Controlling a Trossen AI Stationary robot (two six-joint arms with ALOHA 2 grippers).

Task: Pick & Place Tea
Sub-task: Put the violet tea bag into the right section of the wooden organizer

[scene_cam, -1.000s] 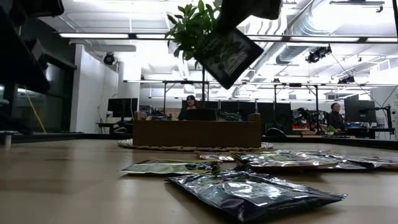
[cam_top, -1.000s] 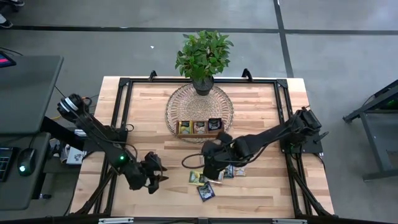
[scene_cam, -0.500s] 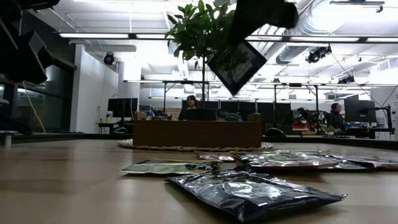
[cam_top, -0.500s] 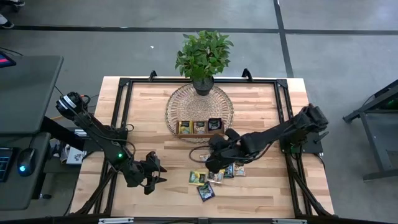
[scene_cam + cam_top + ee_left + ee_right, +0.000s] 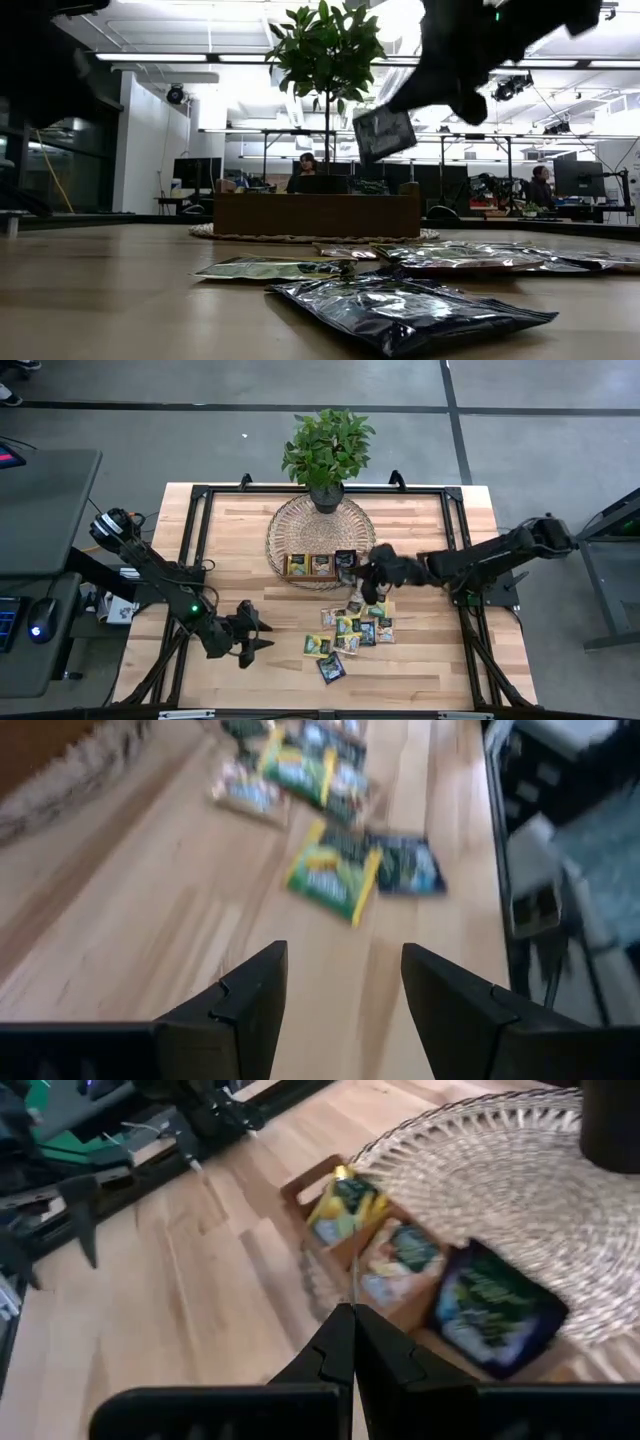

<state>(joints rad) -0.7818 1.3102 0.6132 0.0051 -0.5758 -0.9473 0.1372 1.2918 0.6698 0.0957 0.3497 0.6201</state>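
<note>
The right gripper (image 5: 362, 573) pinches a dark tea sachet (image 5: 384, 133) just above the tray (image 5: 320, 566); the left gripper (image 5: 262, 637) waits, fingers spread.

Bare tabletop (image 5: 250, 540) left of tray (image 5: 320, 566), sachets (image 5: 352, 630).

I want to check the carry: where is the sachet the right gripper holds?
High view: the right gripper is at the wooden tray's right end. Low view: its dark sachet hangs in the air above the tray.
</note>
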